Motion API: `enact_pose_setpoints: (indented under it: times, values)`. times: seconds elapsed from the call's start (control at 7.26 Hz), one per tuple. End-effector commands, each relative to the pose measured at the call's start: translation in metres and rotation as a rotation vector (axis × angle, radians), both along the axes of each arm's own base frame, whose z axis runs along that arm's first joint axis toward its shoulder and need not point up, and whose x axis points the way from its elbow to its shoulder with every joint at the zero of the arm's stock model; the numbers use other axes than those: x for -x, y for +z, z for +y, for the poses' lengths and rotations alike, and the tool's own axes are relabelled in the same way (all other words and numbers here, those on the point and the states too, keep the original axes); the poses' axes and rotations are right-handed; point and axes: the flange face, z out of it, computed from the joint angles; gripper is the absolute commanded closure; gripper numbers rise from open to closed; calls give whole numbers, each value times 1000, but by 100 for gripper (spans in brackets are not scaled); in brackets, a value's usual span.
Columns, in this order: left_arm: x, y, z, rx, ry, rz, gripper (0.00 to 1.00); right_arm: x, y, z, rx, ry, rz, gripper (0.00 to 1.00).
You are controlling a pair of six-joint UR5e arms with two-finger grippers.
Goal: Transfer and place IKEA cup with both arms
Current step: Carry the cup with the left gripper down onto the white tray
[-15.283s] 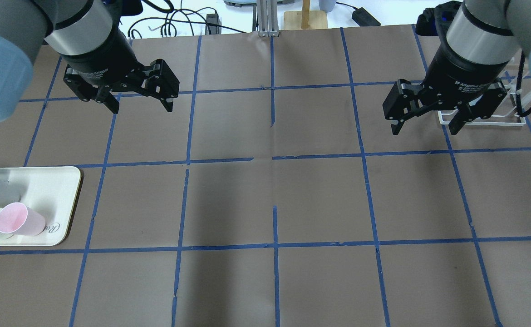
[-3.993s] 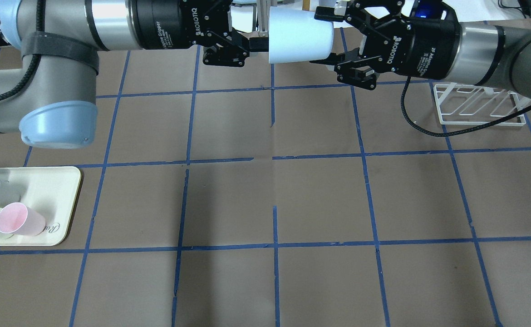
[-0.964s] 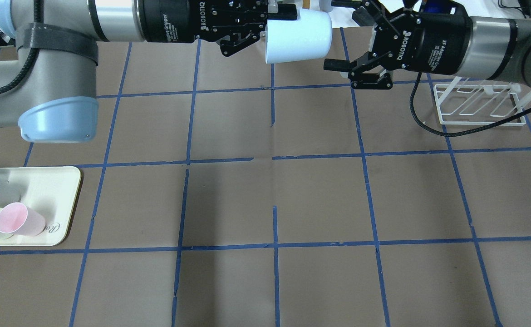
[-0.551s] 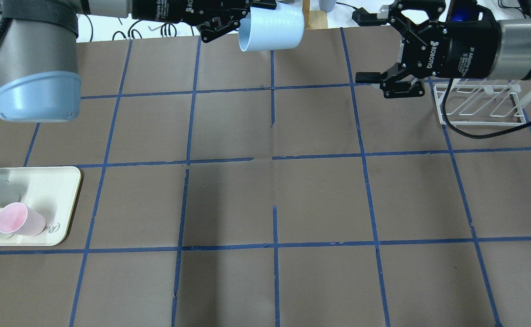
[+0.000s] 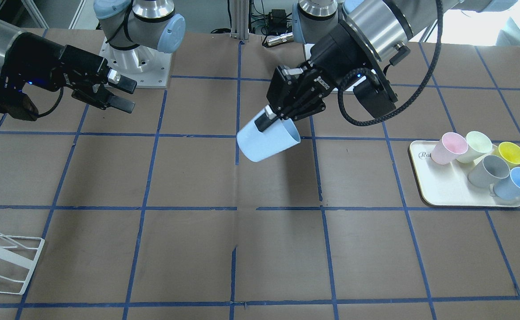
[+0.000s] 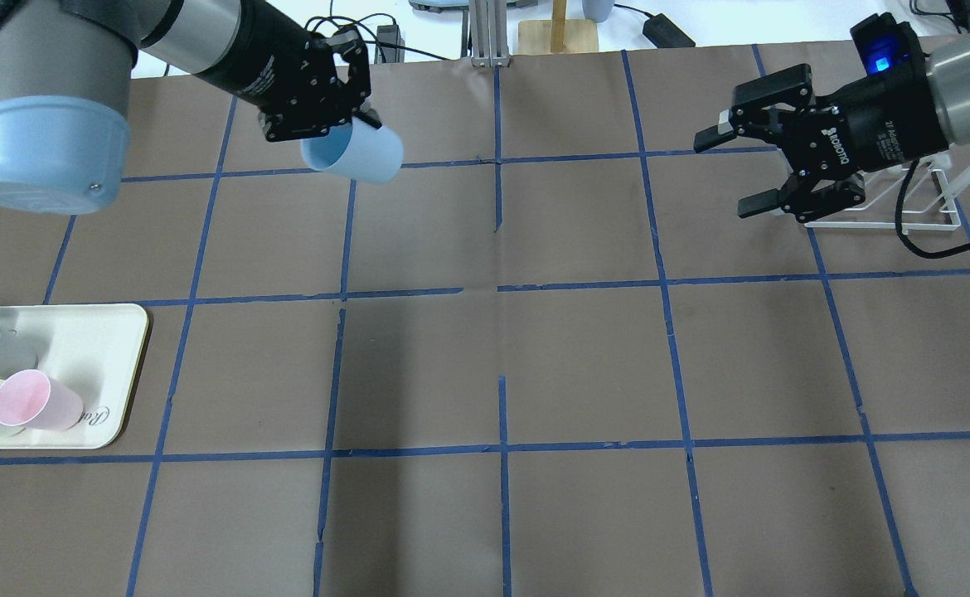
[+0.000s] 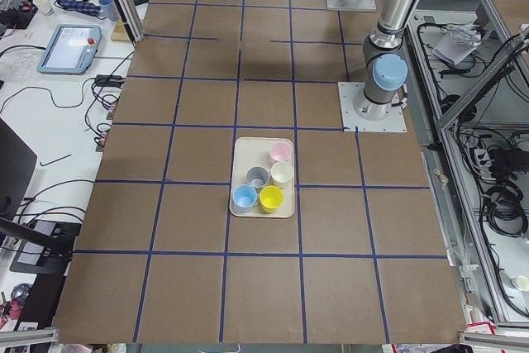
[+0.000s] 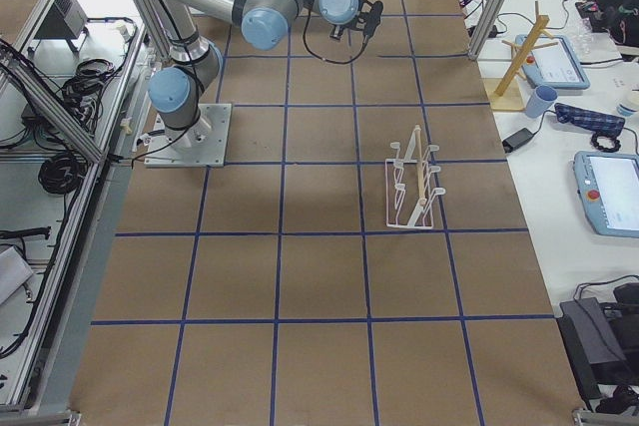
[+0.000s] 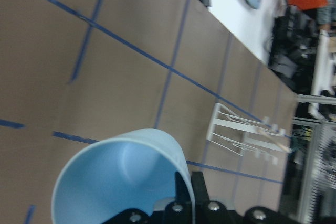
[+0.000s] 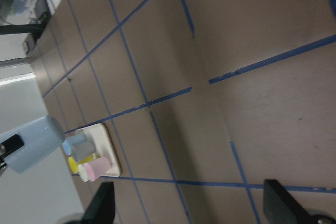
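The pale light-blue IKEA cup (image 6: 356, 156) hangs tilted above the table, a little left of the middle, also in the front view (image 5: 264, 143). My left gripper (image 6: 342, 128) is shut on its rim, one finger inside and one outside, as the front view (image 5: 266, 123) and the left wrist view (image 9: 118, 182) show. My right gripper (image 6: 727, 172) is open and empty, well to the right of the cup and apart from it, also seen in the front view (image 5: 129, 94). The right wrist view shows the cup (image 10: 31, 142) far off.
A cream tray (image 5: 442, 191) at the robot's left holds a pink cup (image 5: 449, 149), a grey cup (image 5: 489, 171), a yellow cup (image 5: 511, 154), a pale cup (image 5: 475, 146) and the blue twin (image 5: 515, 183). A white wire rack (image 6: 875, 199) stands behind the right gripper.
The left arm has swung the cup to the left and down toward the table, still gripped by the rim. The right gripper, open, has drawn back to the right.
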Motion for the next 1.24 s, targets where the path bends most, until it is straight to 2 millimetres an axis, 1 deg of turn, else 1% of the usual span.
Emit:
enact_pose_setpoints:
  times: [0.0,0.14,0.28,0.41,0.55,0.69,0.83,0.96,1.1]
  values:
    - [-49,-22,14,-138,-189,-381,100,0,2,10,-52,28,293,0]
    - [-101,-38,5,-180,-211,-387,100,-13,2,13,-67,48,475,0]
    - [-172,-54,-2,-210,-254,-369,100,-35,-2,17,-92,93,612,0]
    - [-226,-77,3,-245,-282,-344,100,-51,-1,22,-93,130,707,0]
    - [-263,-114,12,-244,-354,-301,100,-52,12,21,-90,140,755,0]
    - [-297,-142,18,-185,-371,-300,100,-58,35,24,-124,166,730,0]
    - [-325,-165,19,-151,-481,-316,100,-64,55,28,-147,174,694,0]
    - [-353,-179,14,-120,-500,-354,100,-83,54,33,-153,196,698,0]
    - [-371,-201,12,-137,-506,-337,100,-104,45,39,-136,258,706,0]
